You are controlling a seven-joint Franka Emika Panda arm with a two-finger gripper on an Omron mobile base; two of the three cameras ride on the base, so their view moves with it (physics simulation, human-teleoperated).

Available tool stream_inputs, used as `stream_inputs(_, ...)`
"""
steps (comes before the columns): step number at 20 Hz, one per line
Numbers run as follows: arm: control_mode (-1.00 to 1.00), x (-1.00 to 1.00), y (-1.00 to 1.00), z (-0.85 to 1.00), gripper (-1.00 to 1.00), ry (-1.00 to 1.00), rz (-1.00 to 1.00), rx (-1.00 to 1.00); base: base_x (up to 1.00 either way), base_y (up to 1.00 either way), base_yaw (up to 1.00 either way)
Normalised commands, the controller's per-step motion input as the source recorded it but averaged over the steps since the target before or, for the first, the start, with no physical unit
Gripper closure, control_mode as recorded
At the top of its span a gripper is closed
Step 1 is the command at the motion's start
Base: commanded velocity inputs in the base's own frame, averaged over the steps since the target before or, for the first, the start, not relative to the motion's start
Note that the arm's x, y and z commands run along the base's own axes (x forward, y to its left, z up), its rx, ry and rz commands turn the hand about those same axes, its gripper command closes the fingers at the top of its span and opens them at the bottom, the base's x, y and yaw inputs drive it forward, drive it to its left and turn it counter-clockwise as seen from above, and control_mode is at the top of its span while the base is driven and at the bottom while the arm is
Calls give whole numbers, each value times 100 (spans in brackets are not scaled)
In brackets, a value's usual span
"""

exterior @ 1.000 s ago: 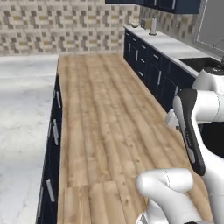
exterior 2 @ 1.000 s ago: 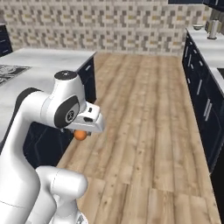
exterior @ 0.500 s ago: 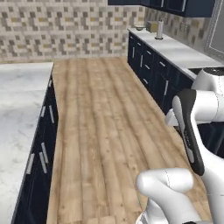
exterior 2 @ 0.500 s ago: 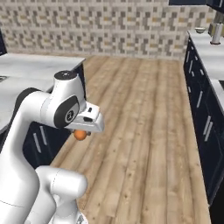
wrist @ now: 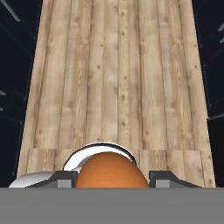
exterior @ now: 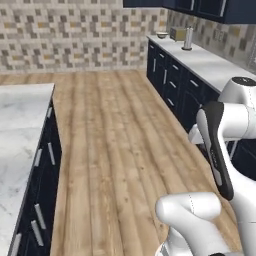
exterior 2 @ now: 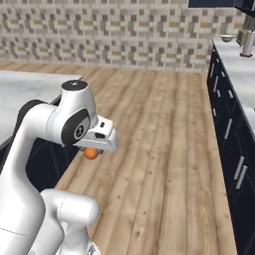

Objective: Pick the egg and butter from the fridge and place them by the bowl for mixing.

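From the hand view I could see only the upper half of the egg [wrist: 109,171], its lower part cut off at the bottom edge, so I couldn't tell which way its long axis ran. It sat between the two dark fingertips [wrist: 65,178], and in the right base view it showed as a small orange blob tucked under the gripper [exterior 2: 91,152], which was clamped on it above the wooden floor [exterior 2: 164,149]. The arm was folded back close over its base, hand pointing down, with the marble island counter [exterior 2: 30,89] to its left and the far counter [exterior: 200,60], carrying some small items too tiny for me to identify, to its right.
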Motion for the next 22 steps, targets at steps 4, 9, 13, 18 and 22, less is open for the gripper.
stream_inputs(4,100,0,0,0,100,0,0,0,100,0,-7)
stream_inputs(9,100,0,0,0,100,0,0,0,100,15,-11)
stream_inputs(13,100,0,0,0,100,0,0,0,100,30,-15)
stream_inputs(18,100,0,0,0,100,0,0,0,100,19,-21)
stream_inputs(22,100,0,0,0,100,0,0,0,100,27,-23)
